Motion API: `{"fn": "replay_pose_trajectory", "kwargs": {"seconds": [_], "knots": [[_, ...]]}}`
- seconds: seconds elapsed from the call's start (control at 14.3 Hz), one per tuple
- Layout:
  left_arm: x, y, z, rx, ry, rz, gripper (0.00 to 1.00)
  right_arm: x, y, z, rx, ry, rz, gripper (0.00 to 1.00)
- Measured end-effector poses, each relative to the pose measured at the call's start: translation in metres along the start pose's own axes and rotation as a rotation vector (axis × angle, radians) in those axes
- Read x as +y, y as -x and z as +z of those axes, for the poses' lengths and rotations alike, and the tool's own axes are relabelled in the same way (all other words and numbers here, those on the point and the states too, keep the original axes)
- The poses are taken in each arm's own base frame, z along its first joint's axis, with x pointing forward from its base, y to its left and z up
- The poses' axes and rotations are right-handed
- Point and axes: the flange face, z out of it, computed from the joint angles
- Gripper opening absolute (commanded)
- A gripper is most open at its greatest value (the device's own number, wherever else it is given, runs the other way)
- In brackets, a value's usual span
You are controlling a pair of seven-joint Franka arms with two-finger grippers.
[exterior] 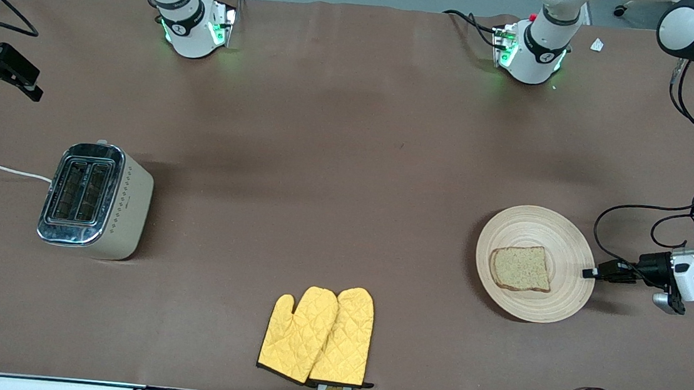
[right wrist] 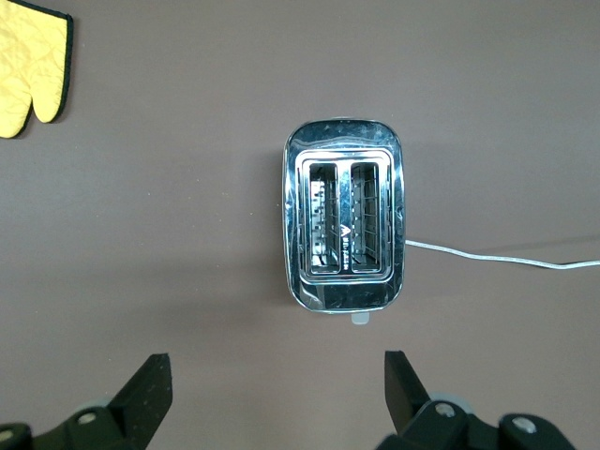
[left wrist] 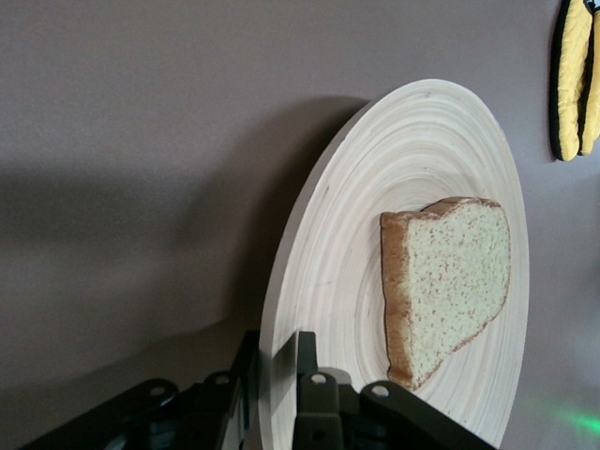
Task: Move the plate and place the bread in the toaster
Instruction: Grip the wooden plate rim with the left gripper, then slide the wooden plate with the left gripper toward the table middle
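left hand [exterior: 590,273] pinches the round beige wooden plate [exterior: 560,229] rim; next, drag it toward the cream toaster [exterior: 126,207]. right hand [right wrist: 277,394], wide, waits above it.

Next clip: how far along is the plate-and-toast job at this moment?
Early. Nothing is finished: the bread lies on the plate, and both toaster slots are empty. In hand: the left gripper is closing on the plate's rim at the left arm's end. The right gripper hangs open over the toaster. Left: moving the plate, then loading the bread.
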Motion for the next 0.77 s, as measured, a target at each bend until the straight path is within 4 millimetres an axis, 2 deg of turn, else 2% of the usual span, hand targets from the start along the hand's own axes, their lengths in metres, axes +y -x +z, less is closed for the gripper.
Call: {"fn": "replay_pose_trajectory", "kwargs": {"seconds": [0.14, 0.42, 0.77], "knots": [[0.001, 0.001, 0.000, 0.002, 0.032, -0.007, 0.01, 0.000, 0.000, 0.000, 0.000, 0.000, 0.000, 1.00], [0.020, -0.002, 0.013, 0.000, 0.149, -0.019, 0.00, 0.000, 0.000, 0.000, 0.000, 0.000, 0.000, 1.00], [0.086, -0.024, 0.062, -0.052, 0.284, -0.009, 0.00, 0.000, 0.000, 0.000, 0.000, 0.000, 0.000, 1.00]]}}
